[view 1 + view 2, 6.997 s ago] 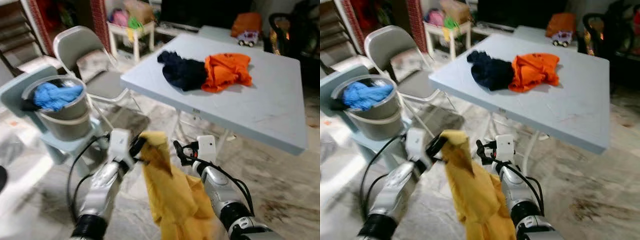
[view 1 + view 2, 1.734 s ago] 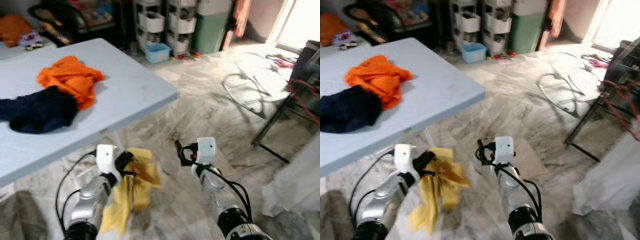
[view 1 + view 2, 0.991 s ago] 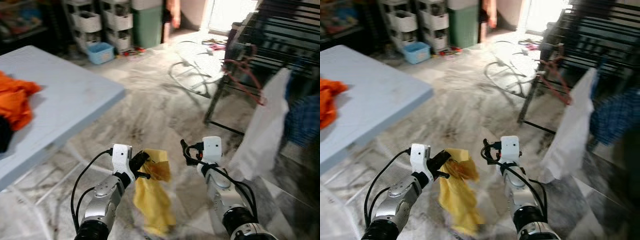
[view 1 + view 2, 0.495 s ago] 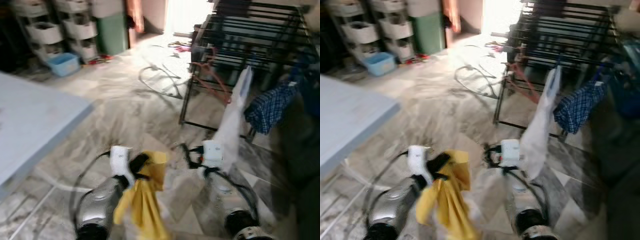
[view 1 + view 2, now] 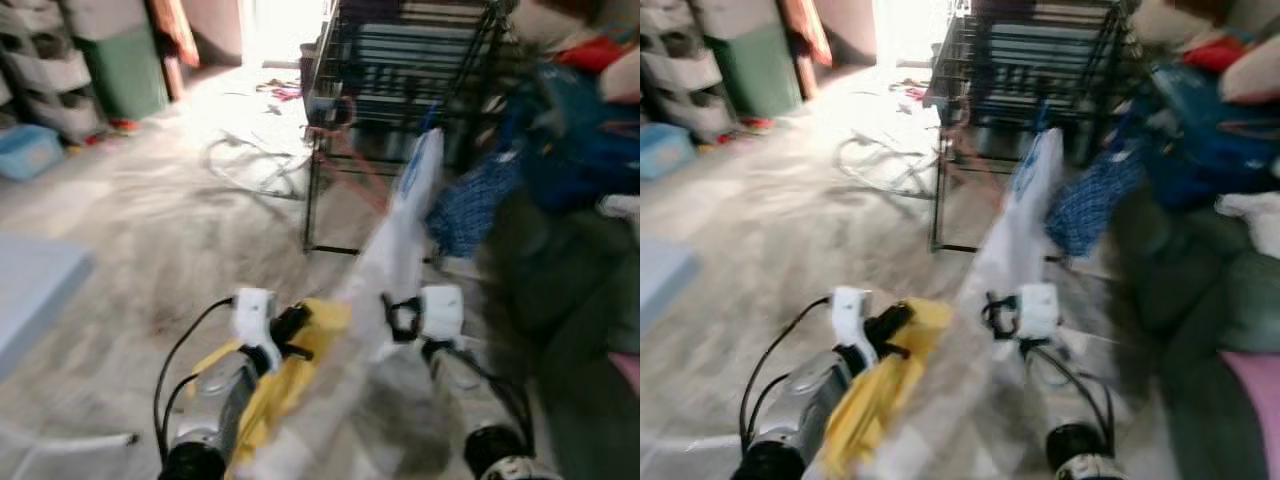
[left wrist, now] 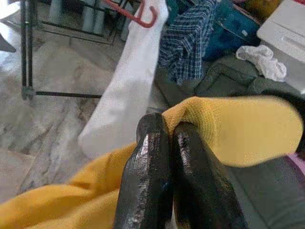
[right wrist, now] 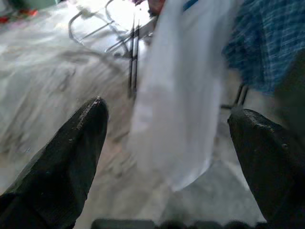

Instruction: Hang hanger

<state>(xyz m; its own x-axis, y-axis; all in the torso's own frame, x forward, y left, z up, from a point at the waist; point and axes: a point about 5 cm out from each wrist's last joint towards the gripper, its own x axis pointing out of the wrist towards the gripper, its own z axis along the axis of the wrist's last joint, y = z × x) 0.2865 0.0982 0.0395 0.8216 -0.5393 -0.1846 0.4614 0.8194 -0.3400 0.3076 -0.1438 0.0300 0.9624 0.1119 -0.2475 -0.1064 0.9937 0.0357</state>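
Before the drying rack (image 5: 400,60), my left hand (image 6: 174,138) pinches the yellow garment (image 6: 248,129); my right hand (image 7: 167,138) gapes wide near a white garment (image 7: 181,95).

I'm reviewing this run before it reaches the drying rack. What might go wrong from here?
1. The left tool pinches only an edge of the yellow cloth, so it may slip out while walking.
2. The white garment hangs between the robot and the rack; the open right tool points at it and could snag it.
3. The head views are blurred, so aiming may be off.

Yellow knit cloth (image 6: 248,129), glossy fingers (image 6: 147,181)
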